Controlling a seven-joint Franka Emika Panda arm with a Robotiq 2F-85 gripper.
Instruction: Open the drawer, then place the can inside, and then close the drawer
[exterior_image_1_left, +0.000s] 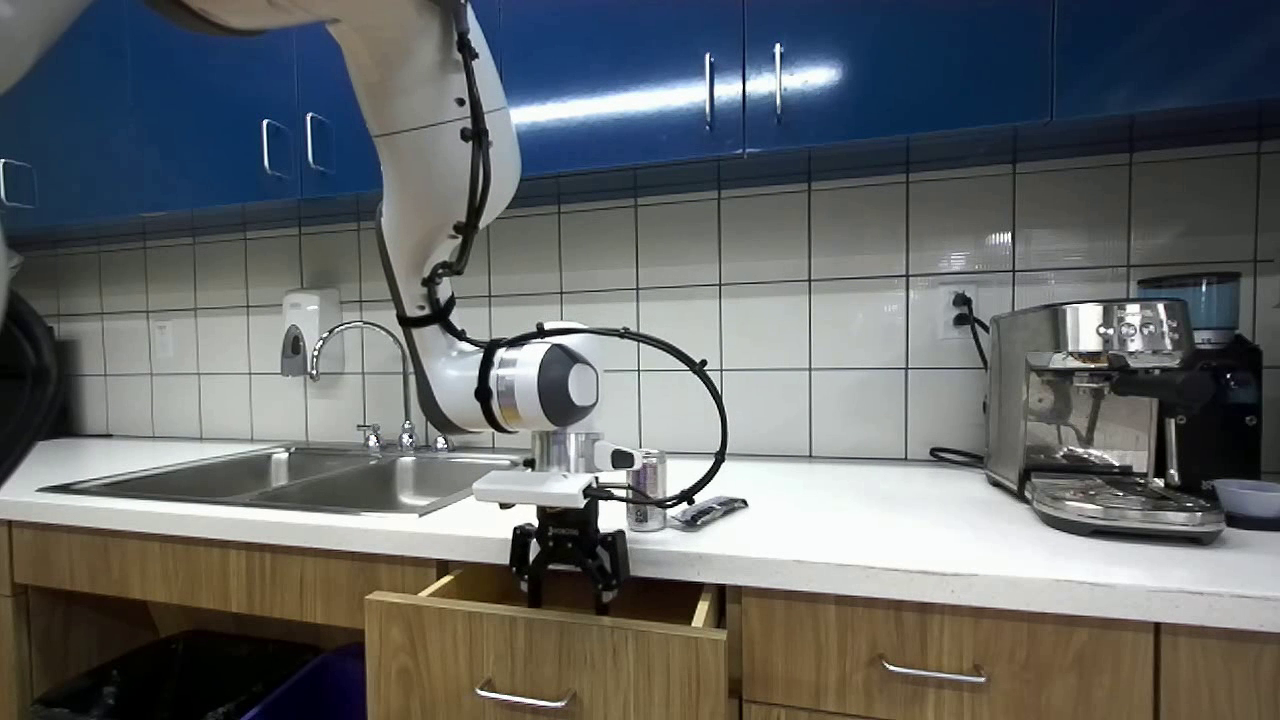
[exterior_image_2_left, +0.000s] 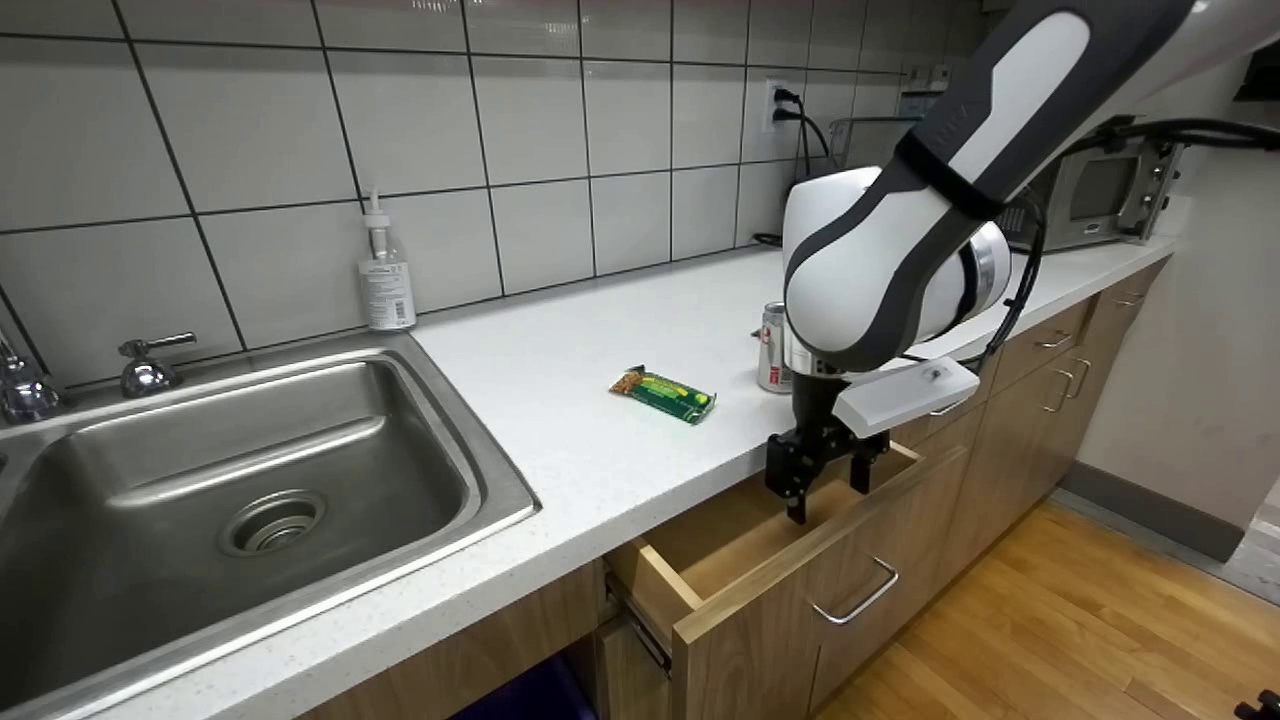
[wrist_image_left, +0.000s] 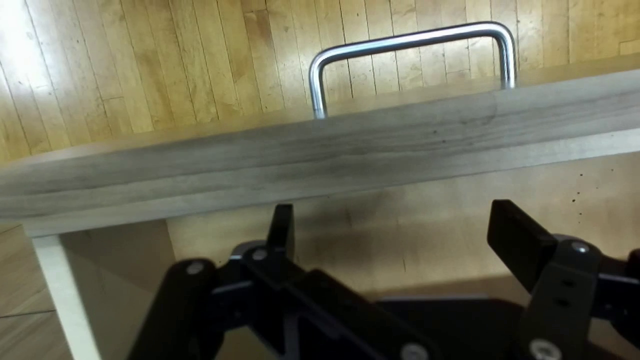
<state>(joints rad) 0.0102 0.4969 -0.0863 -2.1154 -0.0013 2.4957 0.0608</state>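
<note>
The light-wood drawer is pulled part way out; its front shows in both exterior views (exterior_image_1_left: 450, 650) (exterior_image_2_left: 760, 630), and its top edge crosses the wrist view (wrist_image_left: 350, 155). Its silver bar handle (exterior_image_1_left: 525, 695) is free. My gripper (exterior_image_1_left: 568, 600) is open and empty, pointing down with its fingertips at the drawer's opening, behind the front panel; this also shows in an exterior view (exterior_image_2_left: 828, 500) and the wrist view (wrist_image_left: 392, 220). The silver can (exterior_image_1_left: 646, 490) stands upright on the counter behind the arm, partly hidden by it (exterior_image_2_left: 773, 350).
A green snack packet (exterior_image_2_left: 665, 393) lies on the white counter (exterior_image_2_left: 560, 450) beside the can. A steel sink (exterior_image_2_left: 500, 480) and a clear soap bottle (exterior_image_2_left: 386, 280) are along the counter. An espresso machine (exterior_image_1_left: 1090, 400) stands farther along. The counter edge overhangs the drawer's back.
</note>
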